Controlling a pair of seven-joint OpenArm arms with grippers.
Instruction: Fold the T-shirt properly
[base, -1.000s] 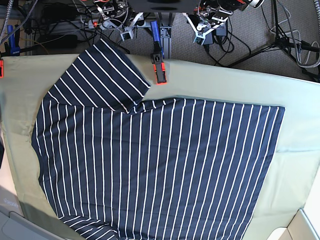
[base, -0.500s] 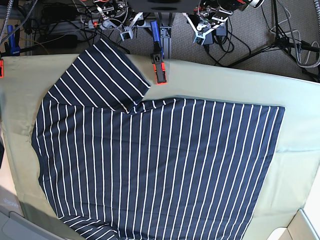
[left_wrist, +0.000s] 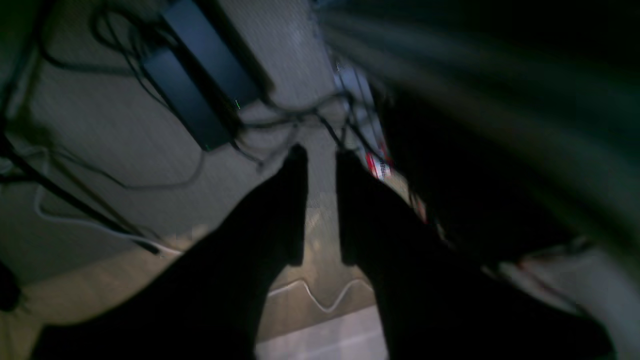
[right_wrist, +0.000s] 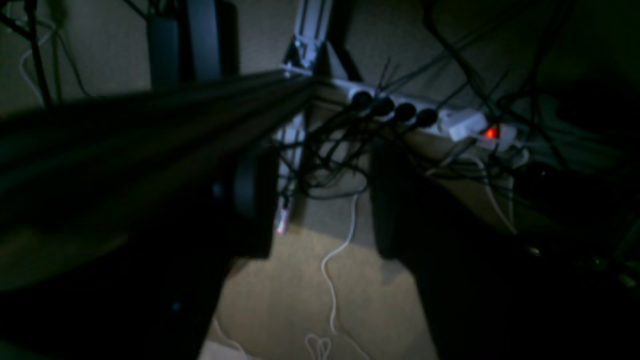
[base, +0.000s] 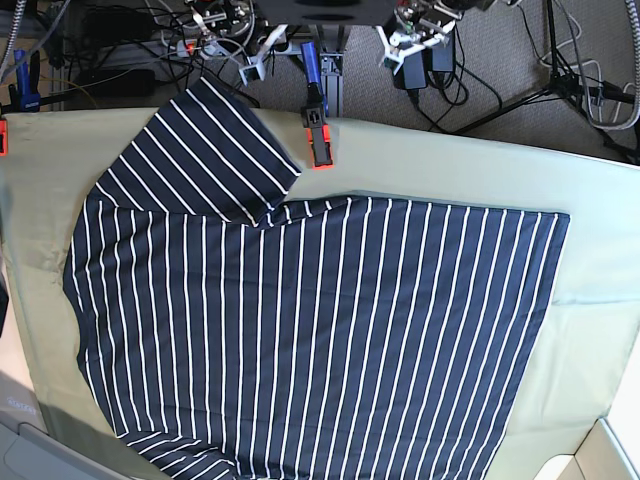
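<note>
Lying flat, soft striped T-shirt (base: 320, 340) fills frame centre on olive cloth-covered surface (base: 600, 260) | left gripper (left_wrist: 320, 160) slightly apart, empty | right gripper (right_wrist: 320, 200) wide apart, empty

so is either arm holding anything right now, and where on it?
Nothing is held. The left gripper and right gripper both have empty jaws, pulled back over the floor behind the table. The T-shirt lies flat and untouched on the olive-green cloth.

Soft matt striped T-shirt (base: 320, 330), matt olive cloth (base: 470, 170), glossy plastic clamp (base: 319, 140)
</note>
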